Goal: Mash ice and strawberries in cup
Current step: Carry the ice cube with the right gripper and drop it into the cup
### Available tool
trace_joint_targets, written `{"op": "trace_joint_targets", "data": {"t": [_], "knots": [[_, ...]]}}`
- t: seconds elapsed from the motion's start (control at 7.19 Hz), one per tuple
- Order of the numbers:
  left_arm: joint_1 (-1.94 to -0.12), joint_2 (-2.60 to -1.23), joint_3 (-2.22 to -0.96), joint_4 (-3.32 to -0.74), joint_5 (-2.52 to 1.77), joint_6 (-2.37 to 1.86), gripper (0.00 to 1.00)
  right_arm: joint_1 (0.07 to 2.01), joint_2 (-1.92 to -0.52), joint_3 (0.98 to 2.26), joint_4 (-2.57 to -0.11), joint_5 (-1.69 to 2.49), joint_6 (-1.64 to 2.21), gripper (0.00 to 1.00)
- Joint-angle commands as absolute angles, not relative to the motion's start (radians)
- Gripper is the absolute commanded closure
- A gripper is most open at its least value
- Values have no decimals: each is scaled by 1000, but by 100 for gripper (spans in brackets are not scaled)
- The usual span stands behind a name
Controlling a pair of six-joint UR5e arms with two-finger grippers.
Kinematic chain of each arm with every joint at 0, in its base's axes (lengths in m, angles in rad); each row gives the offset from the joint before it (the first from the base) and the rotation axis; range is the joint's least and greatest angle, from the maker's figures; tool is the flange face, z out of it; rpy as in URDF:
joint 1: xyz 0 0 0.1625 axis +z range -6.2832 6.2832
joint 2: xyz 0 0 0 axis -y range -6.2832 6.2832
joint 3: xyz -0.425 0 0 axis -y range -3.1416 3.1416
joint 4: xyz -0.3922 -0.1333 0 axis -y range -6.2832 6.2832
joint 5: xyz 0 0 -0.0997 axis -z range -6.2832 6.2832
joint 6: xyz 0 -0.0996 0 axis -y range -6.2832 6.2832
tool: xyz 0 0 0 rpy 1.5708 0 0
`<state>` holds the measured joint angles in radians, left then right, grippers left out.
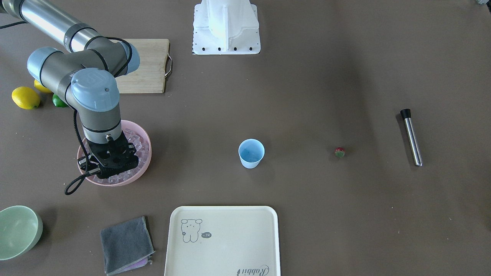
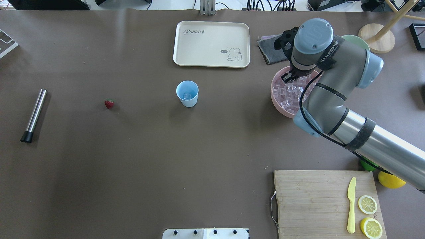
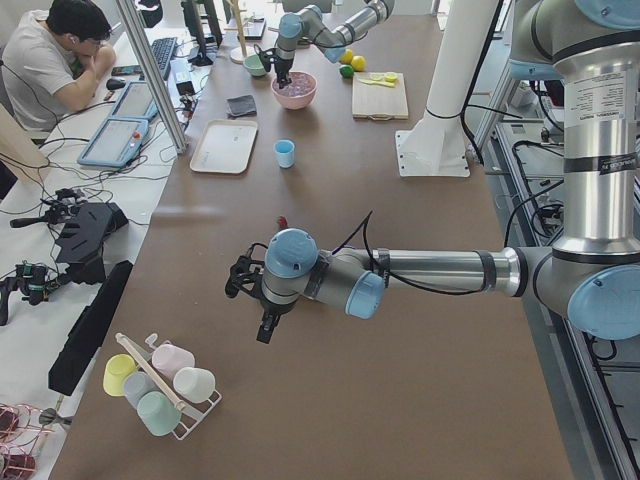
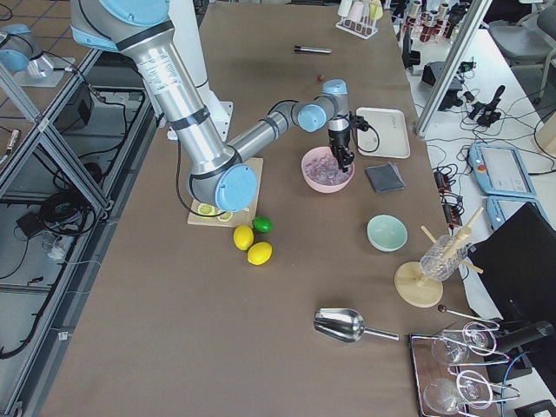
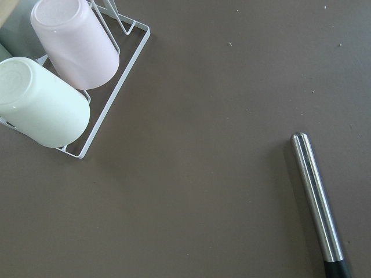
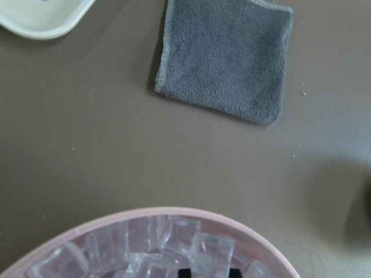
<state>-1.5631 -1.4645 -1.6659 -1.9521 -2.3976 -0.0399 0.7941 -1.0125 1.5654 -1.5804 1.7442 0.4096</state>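
Ice [image 6: 145, 249] fills the pink bowl [image 6: 243, 229] under my right gripper [image 6: 208, 271]; tips straddle one cube, can't tell if it's clamped. Left gripper [image 3: 242, 282]: wide open, empty. Cup [image 2: 187, 93] mid desk [image 2: 132, 166], strawberry [image 2: 109, 103] apart, toward left arm.

Holding the right arm bent at the elbow, wrist pointing straight down, right tool [image 1: 108, 167] hanging low, grip unclear. Stretching the left arm level above the counter, left tool [image 3: 266, 328] aiming down, wide open and empty.
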Motion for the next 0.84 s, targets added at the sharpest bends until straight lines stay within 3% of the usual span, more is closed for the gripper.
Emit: {"op": "trace_joint_targets", "data": {"t": [0.0,0.14,0.42,0.7], "knots": [[-1563,-1463,-1666,-1953,-2398,-40,2,795,-1014,1618,-1586,1752,437,91],[-1563,-1463,-1666,-1953,-2398,-40,2,805,-1017,1665,-1598,1758,437,99],[-1563,-1463,-1666,-1953,-2398,-40,2,839,-1011,1791,-1707,1859,445,100],[-1563,-1465,-1666,-1953,-2396,-40,2,771,-878,1778,-1766,1858,680,100]]}}
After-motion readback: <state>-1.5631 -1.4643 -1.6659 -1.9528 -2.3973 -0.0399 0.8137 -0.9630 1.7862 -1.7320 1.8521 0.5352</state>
